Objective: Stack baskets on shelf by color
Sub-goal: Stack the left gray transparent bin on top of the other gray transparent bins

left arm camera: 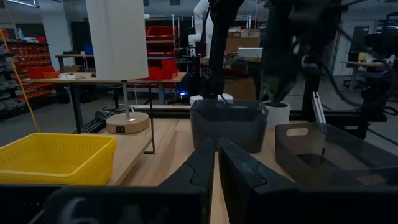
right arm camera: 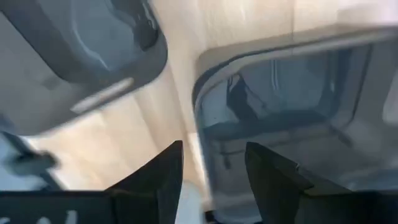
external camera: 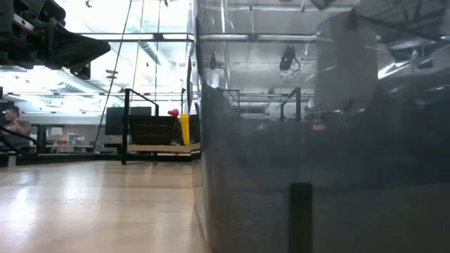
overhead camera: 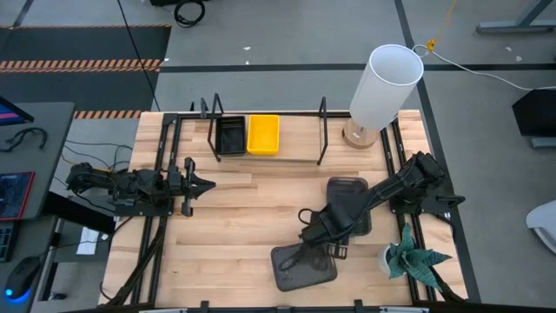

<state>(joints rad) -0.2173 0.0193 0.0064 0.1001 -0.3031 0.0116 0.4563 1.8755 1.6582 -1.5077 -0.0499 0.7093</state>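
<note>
Two dark grey baskets lie on the tabletop: one near the front edge (overhead camera: 302, 266) and one farther back under the right arm (overhead camera: 349, 205). My right gripper (overhead camera: 307, 233) hangs open just above the near one. In the right wrist view its fingers (right arm camera: 211, 171) stand on either side of a grey basket's rim (right arm camera: 200, 118), with the other grey basket (right arm camera: 74, 56) beside it. On the shelf (overhead camera: 261, 158), a black basket (overhead camera: 230, 136) and a yellow basket (overhead camera: 263, 135) sit side by side. My left gripper (overhead camera: 198, 183) waits shut at the table's left. My right gripper comes from above, slanting down, with one finger (right arm camera: 273, 180) over the inside of the grey basket and the other (right arm camera: 158, 180) outside its rim (right arm camera: 199, 146). I cannot tell whether either finger touches it.
A white cylindrical lamp (overhead camera: 385, 85) stands on the far right corner and a small potted plant (overhead camera: 410, 257) near the right front. Black upright brackets (overhead camera: 322, 130) stand at the two ends of the shelf. In the low view, a grey basket wall (external camera: 316, 154) fills the right half. Bare wood lies mid-table (overhead camera: 248, 217).
</note>
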